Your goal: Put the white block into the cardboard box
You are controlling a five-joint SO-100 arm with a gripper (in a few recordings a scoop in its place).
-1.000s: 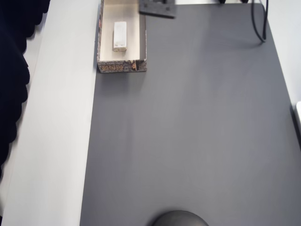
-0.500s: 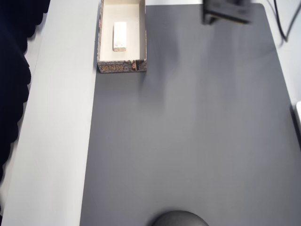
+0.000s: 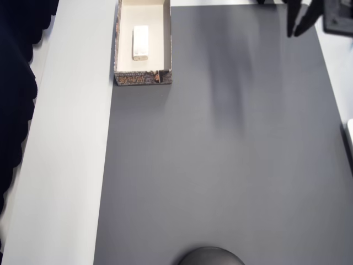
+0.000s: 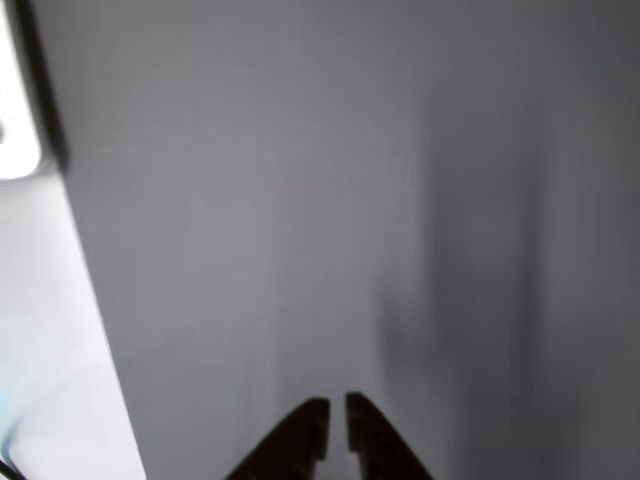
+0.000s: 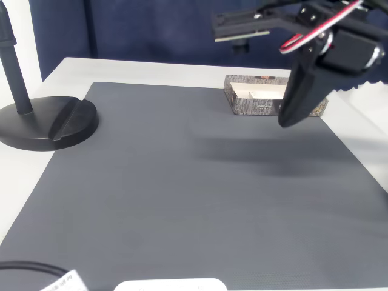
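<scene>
The white block (image 3: 140,42) lies flat inside the cardboard box (image 3: 142,78) at the top left of the overhead view, lengthwise along the box. In the fixed view the box (image 5: 254,107) stands at the mat's far edge, partly behind the arm. My gripper (image 3: 298,25) is at the top right corner of the overhead view, far to the right of the box. It hangs above the mat with its dark fingers pointing down (image 5: 290,118). In the wrist view the fingertips (image 4: 335,418) are almost together with nothing between them, over bare grey mat.
A dark grey mat (image 3: 220,154) covers most of the table, with a white strip of table (image 3: 66,154) along its left in the overhead view. A black round stand base (image 5: 48,121) sits at the mat's left in the fixed view. A cable (image 5: 24,267) lies at the near left corner.
The arm has swung rightward along the top of the overhead view, away from the box. The white block has stayed in the box.
</scene>
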